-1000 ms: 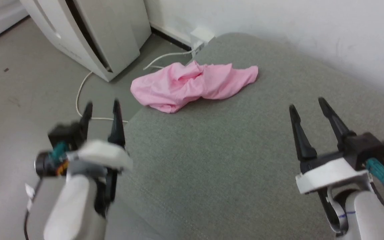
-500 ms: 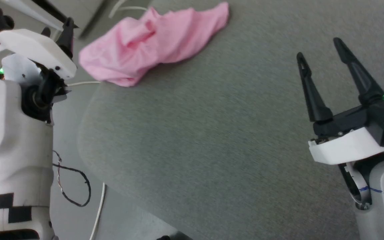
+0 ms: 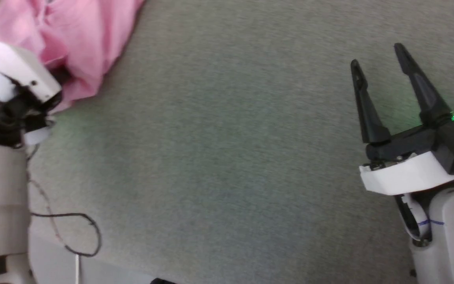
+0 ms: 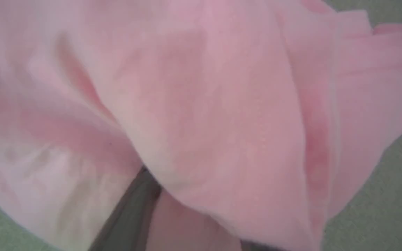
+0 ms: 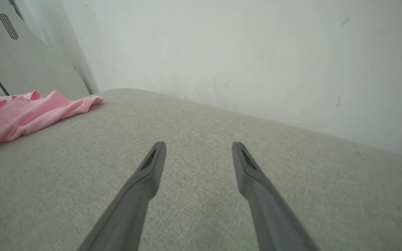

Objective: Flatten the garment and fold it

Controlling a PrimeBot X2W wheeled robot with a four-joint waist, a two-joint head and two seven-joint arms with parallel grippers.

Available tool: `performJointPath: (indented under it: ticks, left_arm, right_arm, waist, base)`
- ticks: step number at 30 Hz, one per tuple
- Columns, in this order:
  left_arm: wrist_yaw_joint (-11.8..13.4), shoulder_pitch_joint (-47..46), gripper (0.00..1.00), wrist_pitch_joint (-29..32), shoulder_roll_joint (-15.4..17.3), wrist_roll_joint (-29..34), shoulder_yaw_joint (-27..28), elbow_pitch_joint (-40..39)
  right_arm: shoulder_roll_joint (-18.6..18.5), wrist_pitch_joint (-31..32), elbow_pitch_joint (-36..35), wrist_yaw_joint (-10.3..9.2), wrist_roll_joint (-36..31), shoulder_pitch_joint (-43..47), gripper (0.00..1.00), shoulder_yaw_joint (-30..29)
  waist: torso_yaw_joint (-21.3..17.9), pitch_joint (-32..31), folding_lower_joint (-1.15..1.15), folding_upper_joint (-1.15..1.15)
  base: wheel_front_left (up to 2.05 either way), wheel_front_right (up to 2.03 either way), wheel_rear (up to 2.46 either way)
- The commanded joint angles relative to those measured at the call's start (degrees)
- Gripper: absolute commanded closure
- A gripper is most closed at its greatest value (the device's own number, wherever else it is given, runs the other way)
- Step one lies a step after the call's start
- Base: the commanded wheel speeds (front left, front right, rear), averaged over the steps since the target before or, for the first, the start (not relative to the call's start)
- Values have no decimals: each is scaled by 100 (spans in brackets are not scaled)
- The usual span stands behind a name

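The garment (image 3: 93,35) is a crumpled light-pink cloth at the head view's top left, lying on the grey padded surface (image 3: 231,157). My left gripper (image 3: 57,75) has pushed into its near edge, and the cloth hides the fingertips. In the left wrist view the garment (image 4: 204,104) drapes over one dark finger (image 4: 131,212). A sliver of the other finger shows far apart at the bottom edge, with cloth bunched between them. My right gripper (image 3: 376,55) hovers open and empty at the right, far from the garment (image 5: 30,111). Its fingers (image 5: 152,167) spread wide over bare padding.
A white wall (image 5: 257,52) runs along the far side of the padded surface. A pale appliance panel (image 5: 23,52) stands behind the garment. A black cable loop (image 3: 73,232) hangs off my left arm near the surface's lower-left edge.
The head camera has tipped down and turned. My left gripper has reached forward from beside the surface into the garment's near edge. The right gripper stays open but has moved down and across.
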Motion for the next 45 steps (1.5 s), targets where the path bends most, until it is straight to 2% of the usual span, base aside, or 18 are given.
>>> performJointPath:
  ticks: [1,3,8,12,17,21,27,28,32,36,42,43,44,45]
  left_arm:
    - [-14,260,100,73,60,51,-83,-137]
    - [-53,375,100,-338,252,284,-62,-415]
    - [-40,437,100,-2058,624,1121,-19,-833]
    - [-280,233,100,-3148,736,1610,-267,-1003]
    - [-578,-153,100,-3963,492,1900,-744,-1263]
    - [-798,-413,100,-4333,97,1996,-1208,-1500]
    - [-1148,-256,100,-4273,-640,1856,-2009,-1593]
    - [-1148,-256,100,-4273,-640,1856,-2009,-1593]
    - [-1276,135,100,-4077,-1010,1732,-2462,-1437]
    - [-1380,592,100,-3749,-1240,1514,-2800,-945]
    - [-1610,1230,100,-2783,-1374,1177,-3337,256]
    - [-1647,1304,96,-2584,-1373,1147,-3428,454]
    - [-1674,1371,65,-2379,-1371,1110,-3502,642]
    - [-1697,1430,25,-2168,-1368,1062,-3560,821]
  right_arm:
    - [71,-105,105,-6,43,2,0,37]
    - [148,-206,262,-6,78,12,0,49]
    - [332,-485,751,-6,158,163,0,15]
    - [436,-633,1084,-6,213,392,0,-69]
    - [497,-686,1309,-6,273,703,0,-166]
    - [508,-705,1329,-6,404,860,0,-247]
    - [510,-642,1264,-6,519,999,0,-368]
    - [510,-642,1264,-6,519,999,0,-368]
    - [510,-573,1188,-6,520,1068,0,-537]
    - [511,-530,1092,-6,548,1119,0,-712]
    - [511,-493,1071,-6,619,1111,0,-712]
    - [511,-491,1077,-6,628,1104,0,-699]
    - [511,-483,1088,-6,635,1097,0,-677]
    - [511,-471,1101,-6,639,1087,0,-645]
  waist:
    - [-433,-42,-1,0]
    - [-510,-308,-1,0]
    - [-752,-1232,-1,0]
    - [-1001,-1957,-1,0]
    - [-1365,-2627,-1,0]
    - [-1730,-2935,-1,0]
    - [-2367,-3128,-1,0]
    - [-2367,-3128,-1,0]
    - [-2754,-3088,-1,0]
    - [-3046,-2932,-1,0]
    - [-3246,-2711,-1,0]
    - [-3249,-2690,-1,0]
    - [-3246,-2676,-1,0]
    - [-3237,-2666,-1,0]
  base:
    - [0,0,0]
    - [0,0,0]
    - [0,0,0]
    - [0,0,0]
    - [0,0,0]
    - [0,0,0]
    - [0,0,0]
    - [0,0,0]
    - [0,0,0]
    - [0,0,0]
    - [0,0,0]
    - [0,0,0]
    - [0,0,0]
    - [0,0,0]
